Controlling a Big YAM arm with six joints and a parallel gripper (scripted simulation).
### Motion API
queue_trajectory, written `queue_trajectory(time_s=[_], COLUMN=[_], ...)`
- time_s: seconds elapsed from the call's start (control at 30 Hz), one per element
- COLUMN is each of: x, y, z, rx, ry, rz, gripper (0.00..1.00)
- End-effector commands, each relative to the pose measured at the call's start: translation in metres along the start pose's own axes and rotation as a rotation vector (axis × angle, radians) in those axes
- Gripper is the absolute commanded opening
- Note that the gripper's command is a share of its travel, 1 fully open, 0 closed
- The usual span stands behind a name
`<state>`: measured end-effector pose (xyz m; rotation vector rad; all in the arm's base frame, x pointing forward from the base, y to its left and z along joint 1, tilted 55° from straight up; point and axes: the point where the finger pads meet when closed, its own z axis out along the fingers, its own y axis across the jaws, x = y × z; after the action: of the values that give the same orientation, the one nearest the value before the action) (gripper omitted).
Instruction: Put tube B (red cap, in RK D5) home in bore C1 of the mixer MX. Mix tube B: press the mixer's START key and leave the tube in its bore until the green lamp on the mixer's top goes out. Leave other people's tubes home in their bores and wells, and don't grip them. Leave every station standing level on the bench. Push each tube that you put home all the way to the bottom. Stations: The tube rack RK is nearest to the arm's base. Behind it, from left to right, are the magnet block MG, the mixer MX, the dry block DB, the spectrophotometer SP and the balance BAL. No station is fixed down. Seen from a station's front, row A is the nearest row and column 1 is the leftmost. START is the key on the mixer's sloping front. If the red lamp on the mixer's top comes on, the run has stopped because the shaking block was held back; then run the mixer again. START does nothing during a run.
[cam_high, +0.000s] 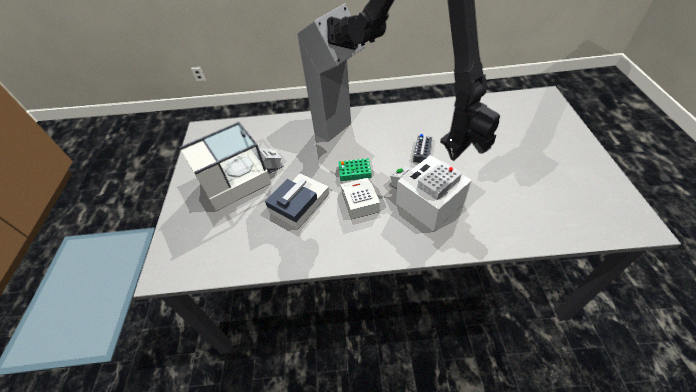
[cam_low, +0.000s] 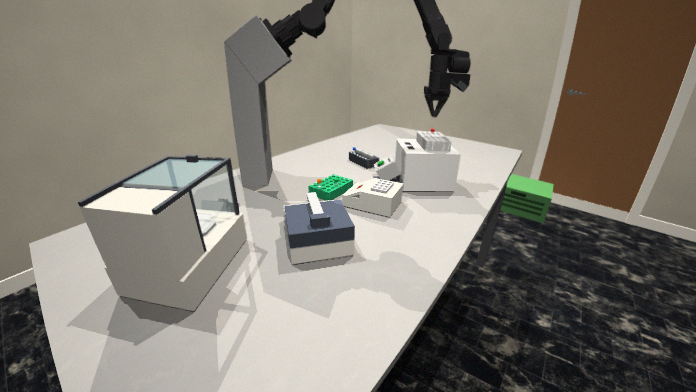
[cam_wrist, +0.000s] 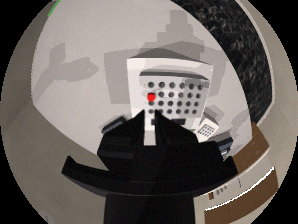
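Tube B, with its red cap (cam_high: 451, 169), stands in an edge bore of the grey block on top of the white mixer MX (cam_high: 434, 192). It also shows in the exterior view (cam_low: 433, 130) and in the wrist view (cam_wrist: 150, 98). My gripper (cam_high: 450, 143) hangs well above the mixer block, almost over the red cap, pointing down. Its fingers (cam_low: 434, 112) are slightly open and hold nothing. The green START key (cam_high: 398, 171) sits on the mixer's sloping front. The two lamp windows (cam_high: 420, 170) on the mixer's top look dark.
The green rack RK (cam_high: 355, 168) holds an orange-capped tube. A black block (cam_high: 422, 147) with a blue-capped tube stands behind the mixer. The dry block (cam_high: 360, 197), the spectrophotometer (cam_high: 296, 201) and the glass-walled balance (cam_high: 225, 167) stand in a row. The arm's grey pillar (cam_high: 325, 80) rises behind.
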<state>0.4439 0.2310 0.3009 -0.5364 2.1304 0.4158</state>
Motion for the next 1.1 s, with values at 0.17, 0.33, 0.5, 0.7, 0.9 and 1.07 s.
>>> queue_trajectory(time_s=[0.17,0.33,0.5,0.7,0.9,1.07], x=[0.045,0.083,0.106,0.154,0.203,0.176], y=[-0.018,-0.028,-0.033,-0.044,-0.055,-0.050], z=[0.020,0.034,0.042,0.059,0.074,0.069], rx=[0.012,0.013,0.014,0.014,0.015,0.007], ry=[0.009,0.010,0.010,0.011,0.019,-0.032], rz=[0.048,0.080,0.112,0.128,0.162,0.138], gripper=[0.00,0.00,0.00,0.00,0.00,0.00])
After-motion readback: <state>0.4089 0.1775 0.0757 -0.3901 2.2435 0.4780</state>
